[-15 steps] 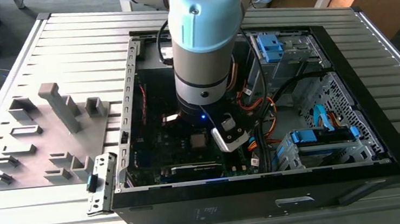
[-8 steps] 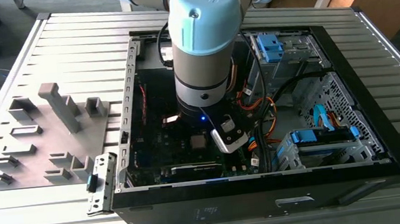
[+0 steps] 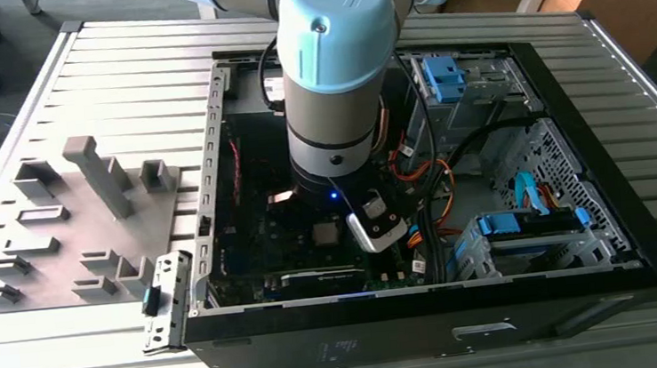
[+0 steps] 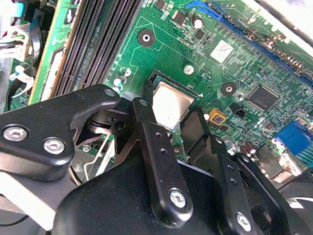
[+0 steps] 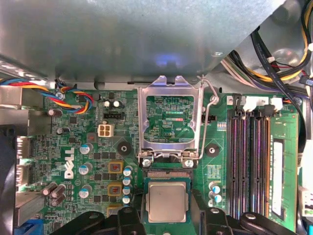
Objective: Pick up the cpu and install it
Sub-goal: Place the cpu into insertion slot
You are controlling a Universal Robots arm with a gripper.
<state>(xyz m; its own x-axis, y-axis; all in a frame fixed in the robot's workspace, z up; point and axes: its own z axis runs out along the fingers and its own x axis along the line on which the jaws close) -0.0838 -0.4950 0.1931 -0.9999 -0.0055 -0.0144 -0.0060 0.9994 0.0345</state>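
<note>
- In the second wrist view the black jaws fill the lower half of the frame. They stand one on each side of the cpu (image 4: 171, 103), and most likely grip its edges.
- The cpu lies flat in its black socket frame (image 5: 167, 177) at the bottom centre of the first wrist view, pale metal face up (image 5: 167, 201).
- Just above it the metal load plate (image 5: 168, 93) stands hinged open, with its wire lever (image 5: 211, 105) swung up at the right.
- On the green motherboard (image 4: 244, 63), white printed lettering (image 5: 68, 164) sits at the lower left of the first wrist view. A small white label (image 4: 222, 50) shows in the upper right of the second wrist view, its print too small to read.
- Long memory slots (image 5: 249, 156) run down the right side.
- In the exterior view the arm (image 3: 337, 76) reaches down into the open computer case (image 3: 434, 304) at centre frame.
- Upright grey fixture blocks (image 3: 95, 173) stand on the slatted worktop (image 3: 80, 72) at the left of the frame.
</note>
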